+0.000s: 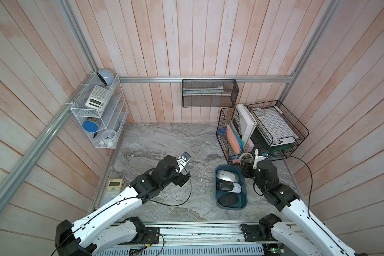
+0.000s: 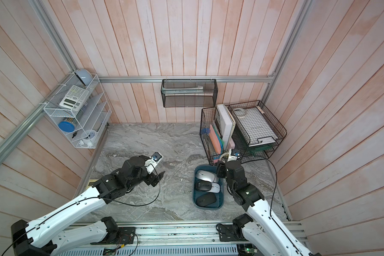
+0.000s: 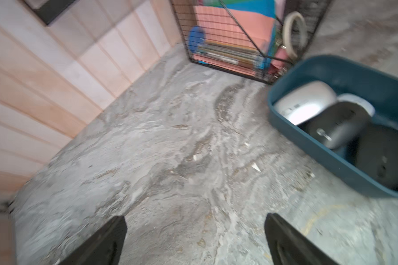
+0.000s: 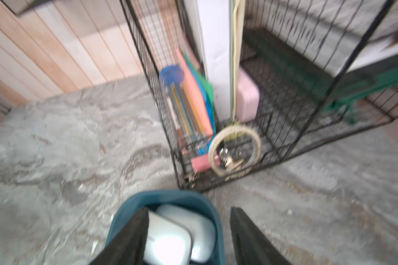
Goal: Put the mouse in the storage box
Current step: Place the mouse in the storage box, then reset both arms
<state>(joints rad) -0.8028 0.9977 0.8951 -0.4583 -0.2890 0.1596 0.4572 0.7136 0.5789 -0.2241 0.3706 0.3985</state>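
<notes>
Hovering with the right gripper spread and empty over the far end of the storage box. Finding the silver mouse lying inside at that far end, with three other mice nearer. Working just beside a black wire basket holding a tape roll, past the box. Hanging the left gripper wide and released over bare table, well left.

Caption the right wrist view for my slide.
Open right gripper at the end of the box, two white mice inside, wire basket behind.
</notes>
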